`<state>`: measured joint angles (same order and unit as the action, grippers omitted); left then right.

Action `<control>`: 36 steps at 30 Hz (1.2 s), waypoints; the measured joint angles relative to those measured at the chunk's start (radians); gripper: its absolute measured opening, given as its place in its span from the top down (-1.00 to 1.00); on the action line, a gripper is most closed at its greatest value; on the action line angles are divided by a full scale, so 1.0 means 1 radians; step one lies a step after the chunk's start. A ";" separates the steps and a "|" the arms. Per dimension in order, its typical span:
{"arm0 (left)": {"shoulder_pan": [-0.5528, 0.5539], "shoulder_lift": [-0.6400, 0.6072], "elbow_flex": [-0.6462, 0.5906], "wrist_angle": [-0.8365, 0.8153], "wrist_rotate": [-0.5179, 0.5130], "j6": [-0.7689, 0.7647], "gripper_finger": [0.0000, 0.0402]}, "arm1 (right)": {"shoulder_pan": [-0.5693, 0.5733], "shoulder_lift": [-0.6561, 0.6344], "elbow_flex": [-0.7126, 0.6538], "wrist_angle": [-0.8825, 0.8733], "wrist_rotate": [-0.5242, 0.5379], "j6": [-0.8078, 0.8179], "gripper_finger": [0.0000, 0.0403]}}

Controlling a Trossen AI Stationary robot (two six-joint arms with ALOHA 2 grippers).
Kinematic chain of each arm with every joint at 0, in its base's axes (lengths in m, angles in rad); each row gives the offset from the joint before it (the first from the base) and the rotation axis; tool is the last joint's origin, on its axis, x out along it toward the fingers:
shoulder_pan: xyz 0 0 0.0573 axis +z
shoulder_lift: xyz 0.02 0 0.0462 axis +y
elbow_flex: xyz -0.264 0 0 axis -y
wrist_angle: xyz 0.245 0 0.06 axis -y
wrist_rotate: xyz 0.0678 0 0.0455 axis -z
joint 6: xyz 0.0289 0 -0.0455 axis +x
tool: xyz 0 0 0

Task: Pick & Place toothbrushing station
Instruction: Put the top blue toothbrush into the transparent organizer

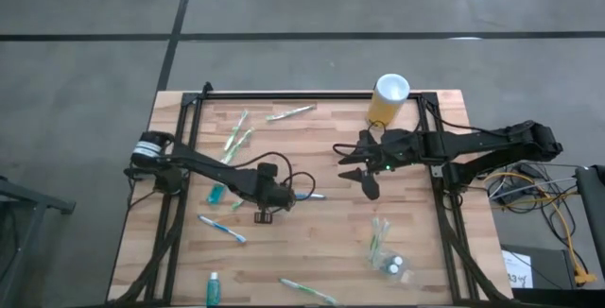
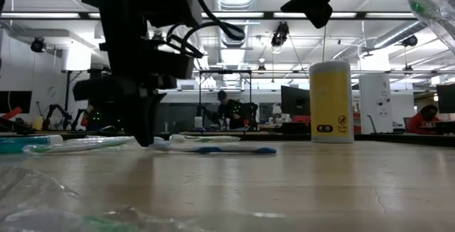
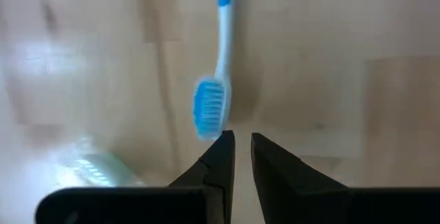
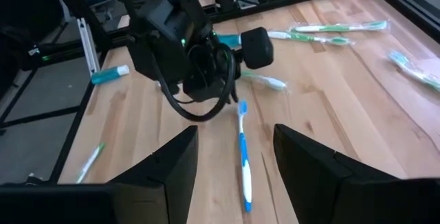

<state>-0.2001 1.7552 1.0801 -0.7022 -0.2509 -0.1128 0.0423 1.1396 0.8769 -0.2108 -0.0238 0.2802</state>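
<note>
Near the middle of the wooden counter [image 1: 312,251], the left pincer [image 3: 239,140] hangs low with its two dark fingers [image 3: 218,157] drawn almost together, only a thin slit between them, and nothing caught in that slit. Its tips stand right at the bristle head of a white-blue toothbrush [image 3: 218,66], just beside it; whether they touch it cannot be told. That toothbrush lies flat, its long axis running straight away from the left pincer toward the right arm, bristle head nearest the pincer and its far end cut off in the left wrist view. In the low view the brush head shows just right of the left pincer's tips.

The right pincer [image 4: 234,159] hovers above the counter, well apart from the brush, its fingers partly open and empty, facing the left arm along the brush's line.

Farther out, near the front right, lies the clear cup [image 1: 386,249] on its side, with white caps showing at its end; what else sits inside is hard to make out. White-green toothbrushes [image 1: 236,138] lie at the far left, slanting, and one more [image 1: 290,112] beside them. Another white-blue brush [image 1: 223,229] lies at the front left, and a teal tube [image 1: 215,287] lies at the front edge. A tall yellow cylinder [image 1: 386,100] stands at the back right.
</note>
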 joint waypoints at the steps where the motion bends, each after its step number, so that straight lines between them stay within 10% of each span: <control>1: 0.001 0.005 0.000 0.002 -0.015 0.000 0.74 | 0.001 0.001 0.000 0.000 0.000 0.000 0.08; 16: 0.029 0.028 0.000 -0.083 -0.115 -0.041 0.74 | 0.001 0.002 0.000 0.000 0.000 -0.003 0.08; 36: 0.093 0.039 -0.006 0.150 0.044 0.131 0.74 | 0.001 0.002 0.000 -0.001 0.000 -0.004 0.08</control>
<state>-0.1066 1.7943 1.0742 -0.5525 -0.2066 0.0180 0.0429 1.1419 0.8770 -0.2115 -0.0241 0.2764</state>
